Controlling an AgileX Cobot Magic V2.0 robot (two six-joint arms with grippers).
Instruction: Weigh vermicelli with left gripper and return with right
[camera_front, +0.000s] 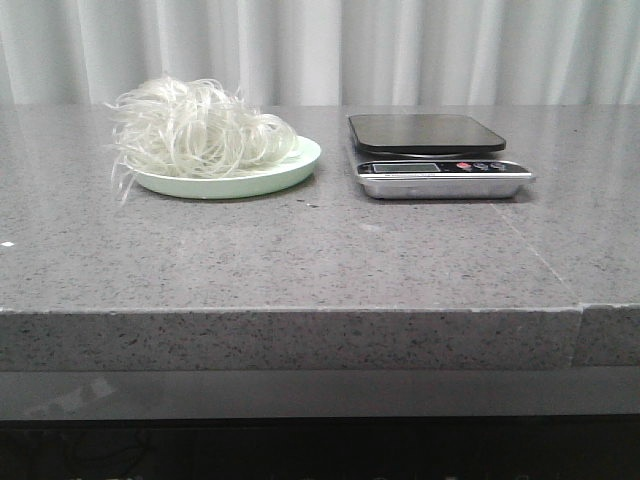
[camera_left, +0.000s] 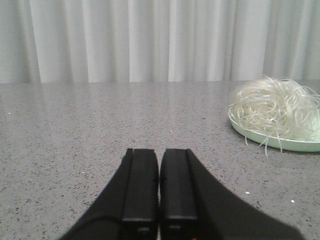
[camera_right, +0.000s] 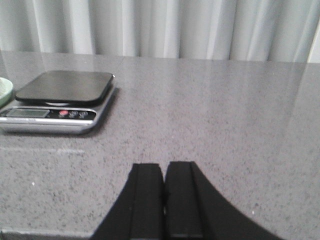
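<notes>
The left gripper (camera_left: 159, 187) is hovering with fingers pressed together, well apart from the vermicelli (camera_front: 195, 130), a fluffy tangle sitting on the pale green plate (camera_front: 300, 165). Beside it, the silver scale (camera_front: 440, 165) is carrying a dark glossy platform; its writing is unreadable. The right gripper (camera_right: 164, 200) is likewise closed, empty.

One clump of vermicelli (camera_front: 195, 128) is counted, heaped on one pale green plate (camera_front: 290, 172). One kitchen scale (camera_front: 430, 155) is counted just right of the plate, all on one grey tabletop (camera_front: 300, 260). Two claws are counted: the left claw (camera_left: 159, 155) and the right claw (camera_right: 164, 170).
</notes>
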